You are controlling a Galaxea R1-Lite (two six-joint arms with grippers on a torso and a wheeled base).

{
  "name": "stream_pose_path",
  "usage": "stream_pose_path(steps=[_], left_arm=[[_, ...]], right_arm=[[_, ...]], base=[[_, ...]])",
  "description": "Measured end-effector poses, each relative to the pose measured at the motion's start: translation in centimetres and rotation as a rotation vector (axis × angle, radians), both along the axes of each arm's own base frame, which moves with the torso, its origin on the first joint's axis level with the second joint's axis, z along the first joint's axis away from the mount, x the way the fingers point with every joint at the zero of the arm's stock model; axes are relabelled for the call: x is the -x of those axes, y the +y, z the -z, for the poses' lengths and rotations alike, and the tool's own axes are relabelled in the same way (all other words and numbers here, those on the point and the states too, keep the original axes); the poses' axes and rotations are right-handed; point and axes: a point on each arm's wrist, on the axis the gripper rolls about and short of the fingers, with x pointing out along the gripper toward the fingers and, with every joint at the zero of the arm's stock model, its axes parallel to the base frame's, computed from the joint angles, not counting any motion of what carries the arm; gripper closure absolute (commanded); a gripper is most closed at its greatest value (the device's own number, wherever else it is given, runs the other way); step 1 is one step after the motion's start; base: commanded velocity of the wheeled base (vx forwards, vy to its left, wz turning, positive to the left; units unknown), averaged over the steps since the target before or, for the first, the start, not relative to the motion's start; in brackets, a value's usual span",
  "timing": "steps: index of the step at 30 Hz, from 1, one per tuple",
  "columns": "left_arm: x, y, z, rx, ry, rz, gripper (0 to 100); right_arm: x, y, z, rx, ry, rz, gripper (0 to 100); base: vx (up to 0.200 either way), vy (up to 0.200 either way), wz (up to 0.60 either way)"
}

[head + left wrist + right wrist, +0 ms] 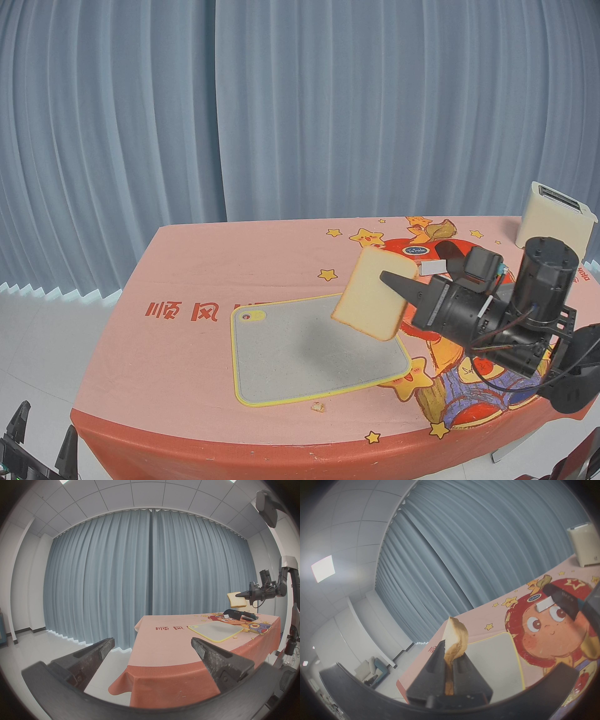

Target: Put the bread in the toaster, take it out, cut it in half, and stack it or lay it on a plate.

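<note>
- Black right gripper [451, 658] pinches a pale, square slice of bread [455, 633] by one edge, fingers pressed onto it while most of the slice juts out unsupported.
- Held this way, the slice hangs tilted in the air over the far right corner of the grey, yellow-rimmed cutting board [300, 356]. The cream-white toaster [556, 219] stands well apart at the table's far right.
- Soft crumb is the main worry: too hard a pinch could dent or tear it, and too slack a one could let it pivot and slip free.
- If the toaster comes next, the tilt could snag the slice on the narrow slot's rim, so it likely needs turning upright first.
- If the board comes next, letting go from the air could bounce the slice onto the pink cartoon-printed tablecloth [187, 281].
- Beyond the board lies a black object with a white tag [565, 600], probably the knife, which a low sweep of the arm could knock.
- Left gripper [152, 641] hangs low off the table's near left corner, fingers spread and empty, too far away to steady anything.
</note>
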Motion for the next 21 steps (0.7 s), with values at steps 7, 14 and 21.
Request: stream_pose_path(steps=[7, 14, 21], left_arm=[[0.0, 0.0, 0.0, 0.000, 0.000, 0.000, 0], [0.0, 0.0, 0.0, 0.000, 0.000, 0.000, 0], [0.0, 0.0, 0.0, 0.000, 0.000, 0.000, 0]], right_arm=[[-2.3, 1.9, 2.2, 0.014, 0.063, 0.009, 100], [-4.2, 3.4, 4.3, -0.042, 0.011, 0.019, 100], [-5.1, 4.7, 7.8, -0.035, 0.047, 0.039, 100]], base=[[0.000, 0.000, 0.00], [0.000, 0.000, 0.00], [0.000, 0.000, 0.00]])
